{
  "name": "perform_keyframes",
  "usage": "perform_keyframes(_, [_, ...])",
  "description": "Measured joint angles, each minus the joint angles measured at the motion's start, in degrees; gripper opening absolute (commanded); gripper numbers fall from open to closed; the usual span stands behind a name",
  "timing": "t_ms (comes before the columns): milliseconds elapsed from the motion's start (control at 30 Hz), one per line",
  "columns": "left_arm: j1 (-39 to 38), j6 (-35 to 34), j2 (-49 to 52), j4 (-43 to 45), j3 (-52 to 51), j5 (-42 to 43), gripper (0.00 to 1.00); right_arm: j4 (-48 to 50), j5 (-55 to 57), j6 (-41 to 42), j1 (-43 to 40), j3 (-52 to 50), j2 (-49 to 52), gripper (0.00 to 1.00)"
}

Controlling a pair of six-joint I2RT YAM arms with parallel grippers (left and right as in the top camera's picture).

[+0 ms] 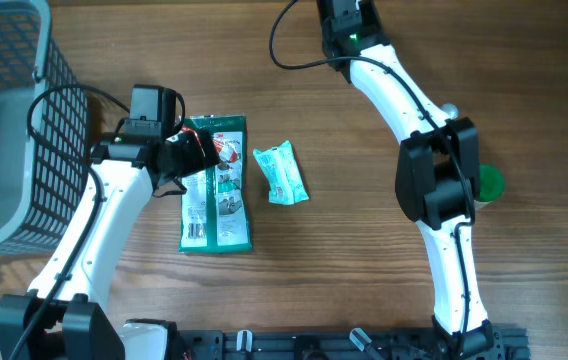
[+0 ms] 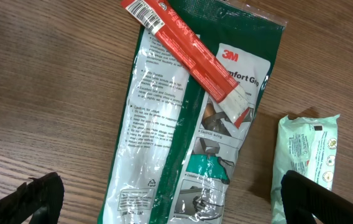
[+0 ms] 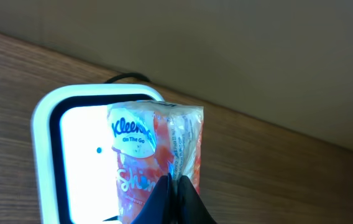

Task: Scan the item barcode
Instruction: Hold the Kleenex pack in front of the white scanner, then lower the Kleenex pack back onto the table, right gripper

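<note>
**Tissue pack at the scanner window**

Right end effector [image 3: 175, 186] is pinched shut on the lower edge of a Kleenex tissue pack [image 3: 155, 146]. The pack sits at lower centre of the right wrist frame, in front of the lit, white-rimmed scanner [image 3: 43, 118]. Left end effector [image 2: 169, 185] is spread wide above a green 3M packet [image 2: 158, 143] on the counter [image 2: 40, 74]. A red stick pack [image 2: 189, 53] lies across the packet's top, and a mint pouch [image 2: 307, 152] is just beside it.

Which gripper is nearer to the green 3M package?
Left. The left gripper hangs open directly over the 3M package; the right gripper is far away, holding a Kleenex pack.
</note>
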Motion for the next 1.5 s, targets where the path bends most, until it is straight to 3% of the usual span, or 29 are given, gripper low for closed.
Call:
perform_keyframes(100, [0.0,0.0,0.0,0.0,0.0,0.0,1.00,-1.7,1.6,-0.6,0.0,0.0,-1.4,0.04])
perform_keyframes(200, [0.0,0.0,0.0,0.0,0.0,0.0,1.00,-10.3,0.1,0.0,0.0,-0.2,-7.3,0.04])
perform_keyframes(367, [0.0,0.0,0.0,-0.1,0.0,0.0,1.00,-45.2,-15.4,14.5,0.0,0.9,-24.3,0.04])
perform_keyframes(467, [0.0,0.0,0.0,0.0,0.0,0.0,1.00,-62.1,-22.9,22.6,0.0,0.6,-25.7,0.04])
perform_keyframes(567, [0.0,0.0,0.0,0.0,0.0,0.0,1.00,-68.1,-27.8,30.0,0.1,-4.4,-25.0,0.04])
perform_keyframes(800, [0.0,0.0,0.0,0.0,0.0,0.0,1.00,-62.8,-30.5,36.2,2.3,-21.2,-23.7,0.04])
perform_keyframes(933, [0.0,0.0,0.0,0.0,0.0,0.0,1.00,-62.3,-30.4,36.7,3.0,-24.2,-24.0,0.04])
perform_keyframes(1133, [0.0,0.0,0.0,0.0,0.0,0.0,1.00,-60.7,-25.6,41.2,5.8,-32.7,-36.8,0.04])
perform_keyframes(1333, [0.0,0.0,0.0,0.0,0.0,0.0,1.00,-46.2,-23.9,41.9,5.7,-47.5,-41.5,0.04])
perform_keyframes(1500, [0.0,0.0,0.0,0.0,0.0,0.0,1.00,-37.1,-23.1,40.4,5.7,-52.0,-41.5,0.04])
